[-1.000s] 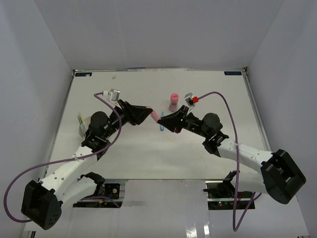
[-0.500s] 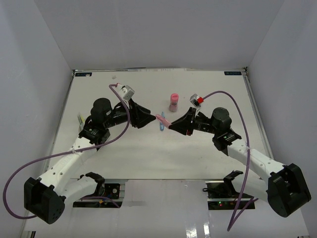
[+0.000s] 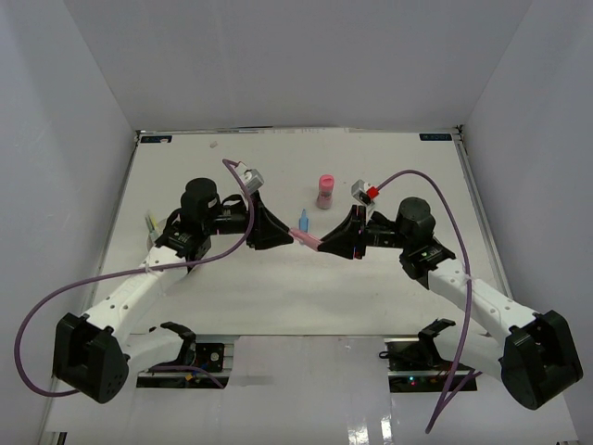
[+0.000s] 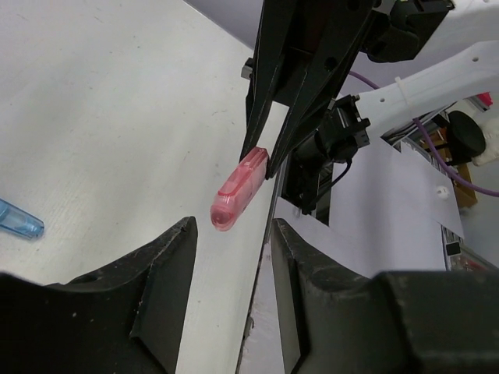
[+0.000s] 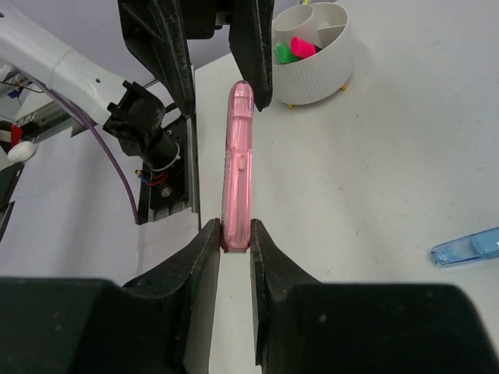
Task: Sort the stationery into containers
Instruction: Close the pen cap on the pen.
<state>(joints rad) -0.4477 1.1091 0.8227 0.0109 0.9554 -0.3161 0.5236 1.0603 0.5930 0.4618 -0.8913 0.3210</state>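
— Far left of the table (image 3: 371, 167): cup status?
— The cup (image 5: 312, 78) is white with a ribbed wall and dividers inside. A green highlighter (image 5: 282, 53) and a pink highlighter (image 5: 302, 47) stand in it side by side. Can't tell if a divider separates them. In the top view the left arm (image 3: 139, 287) hides most of the cup.
— Left gripper?
— The left gripper (image 3: 285, 238) is mid-table, pointing right. Jaws parted, nothing held. The pen tip sits right at their mouth, and the left wrist view shows a gap on each side of it.
— Which pen?
— The pink pen (image 5: 238, 156), translucent. It spans the space between the two grippers.
— Anything loose?
— The blue pen (image 3: 303, 221) lies flat on the table just on the far side of the pink pen, clear of both grippers. The pink cylinder (image 3: 325, 190) stands upright farther back and slightly right.
— Right gripper?
— The right gripper (image 5: 235, 234) is clamped narrow on the pink pen's rear end, with the fingers (image 5: 199, 265) pressed to both sides.
— Do the left jaws touch the pen?
— Not in the left wrist view. In the right wrist view one left finger (image 5: 253, 47) overlaps the tip, so that view doesn't settle it.
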